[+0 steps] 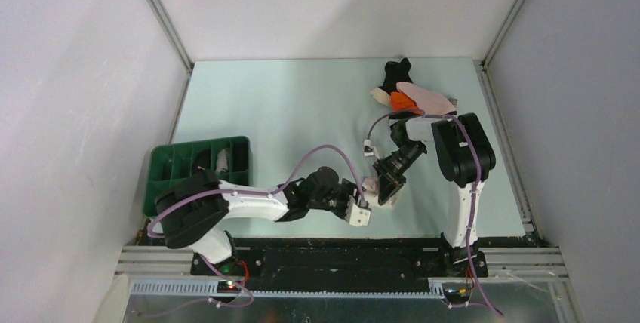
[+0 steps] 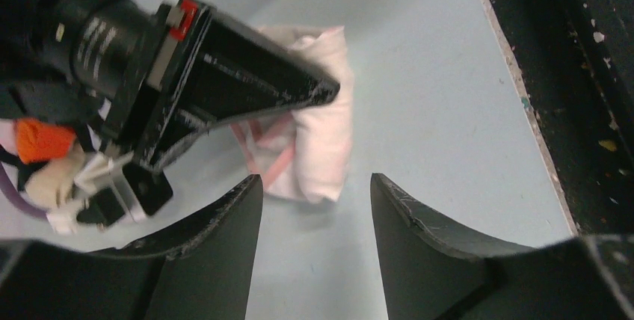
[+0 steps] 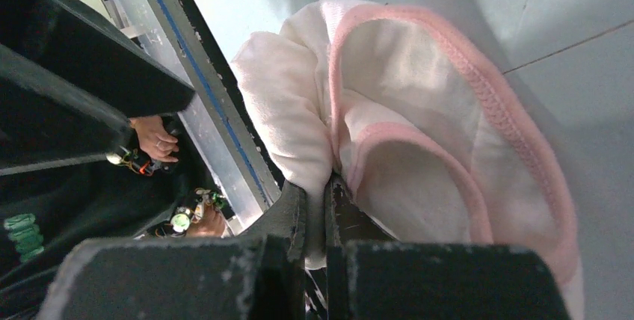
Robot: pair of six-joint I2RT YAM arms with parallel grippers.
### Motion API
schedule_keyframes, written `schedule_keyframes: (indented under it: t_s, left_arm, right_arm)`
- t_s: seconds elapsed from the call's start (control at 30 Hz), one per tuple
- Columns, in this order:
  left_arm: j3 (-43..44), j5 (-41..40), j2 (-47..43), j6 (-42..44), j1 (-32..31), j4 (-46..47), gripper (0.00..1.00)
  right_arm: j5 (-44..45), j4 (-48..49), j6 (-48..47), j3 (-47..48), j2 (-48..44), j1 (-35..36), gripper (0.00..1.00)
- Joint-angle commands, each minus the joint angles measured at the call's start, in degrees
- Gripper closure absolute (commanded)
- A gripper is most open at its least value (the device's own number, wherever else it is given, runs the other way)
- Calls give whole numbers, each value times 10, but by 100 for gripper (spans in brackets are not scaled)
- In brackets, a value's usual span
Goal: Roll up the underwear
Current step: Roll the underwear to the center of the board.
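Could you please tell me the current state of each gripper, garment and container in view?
right gripper: shut on the edge of the pale pink underwear.
left gripper: open, empty, just short of that garment.
pale pink underwear: loosely bunched, pinched, not tightly rolled.
underwear pile: heaped unrolled at the far right of the table.
green tray: holds one white garment in a compartment.

Robotics lab cell; white walls (image 1: pixel 68 74), aluminium rails (image 1: pixel 162 17), left arm (image 1: pixel 241 202), right arm (image 1: pixel 462 158) bolted to table (image 1: pixel 287 104)
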Motion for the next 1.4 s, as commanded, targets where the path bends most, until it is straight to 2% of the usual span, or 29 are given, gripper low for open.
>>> schedule_keyframes:
  t_s: [0.0,0.27,0.47,0.63,0.73,0.8,0.93,1.0,1.03,1.07,1.1,1.13,1.2,1.23,1.27,1.3,1.37]
  left_arm:
    - [3,-8,38,70,-18,117,40]
    - [36,18,83,3,-19,69,41]
    - [76,-21,126,-55,-15,33,45]
    - [115,-24,155,-106,-6,-12,57]
    - [130,-19,166,-125,-4,-36,61]
    - [135,-14,173,-128,-3,-45,62]
    - [162,29,194,-107,3,-103,73]
    - [188,76,206,-90,9,-158,79]
    - [209,98,217,-86,12,-197,81]
    - [218,108,228,-86,12,-218,86]
    - [235,128,232,-87,16,-250,90]
    - [241,140,239,-90,18,-271,92]
    - [255,170,248,-96,20,-286,96]
    - [263,190,251,-101,21,-302,99]
    - [267,198,255,-107,21,-315,99]
    - [275,213,258,-111,21,-320,100]
    - [291,229,264,-120,21,-344,100]
  right_arm:
    - [18,27,-1,7,21,5,100]
    - [14,20,-6,11,27,2,100]
    - [12,20,-7,12,27,2,100]
    - [12,18,-10,12,28,2,100]
    - [11,16,-10,12,29,2,100]
    - [12,16,-10,12,29,2,100]
    - [13,16,-10,13,28,3,100]
    - [12,19,-7,11,24,1,95]
    - [7,27,-4,9,17,-4,83]
    - [-4,33,-2,7,5,-11,63]
    - [-12,32,-8,8,-1,-15,54]
    - [-21,28,-24,12,-21,-25,38]
    - [-21,30,-34,22,-62,-46,24]
    - [-20,32,-35,26,-80,-55,21]
    - [-18,45,-28,34,-118,-79,10]
    - [-18,61,-7,34,-144,-94,6]
    - [-20,118,43,31,-228,-175,1]
